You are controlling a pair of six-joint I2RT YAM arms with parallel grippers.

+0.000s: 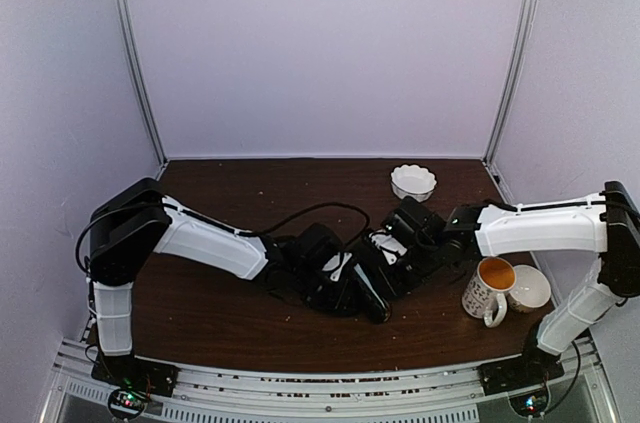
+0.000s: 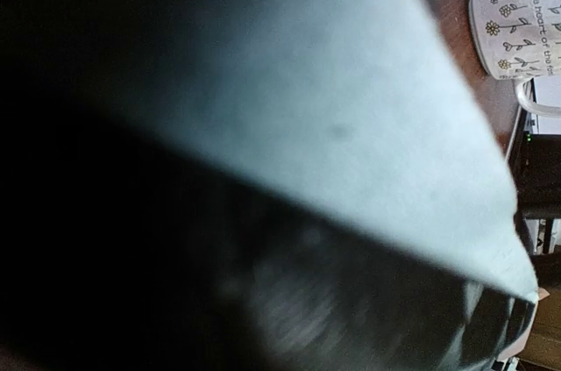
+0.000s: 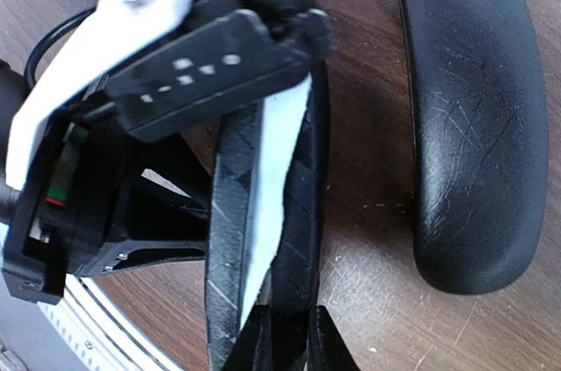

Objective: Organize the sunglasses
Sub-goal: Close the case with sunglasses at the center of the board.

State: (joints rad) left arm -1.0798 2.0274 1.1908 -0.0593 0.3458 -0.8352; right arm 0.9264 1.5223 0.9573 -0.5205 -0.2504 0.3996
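No sunglasses show in any view. A black oblong glasses case point(image 1: 362, 293) lies at the table's middle between both grippers. In the right wrist view the case point(image 3: 228, 213) stands slightly open, with light-blue cloth point(image 3: 273, 160) in the gap. My right gripper point(image 3: 291, 346) is shut on the edge of one half of the case. My left gripper point(image 1: 325, 275) sits over the case's far end, where its body point(image 3: 175, 73) shows but its fingers are hidden. The left wrist view is filled by blurred light-blue cloth point(image 2: 333, 125) and dark case.
A second black case point(image 3: 469, 117) lies closed beside the first. A patterned mug point(image 1: 487, 288) with orange liquid and a white cup point(image 1: 532, 288) stand at the right front, and the mug also shows in the left wrist view point(image 2: 517, 24). A white scalloped bowl point(image 1: 413, 181) is at the back.
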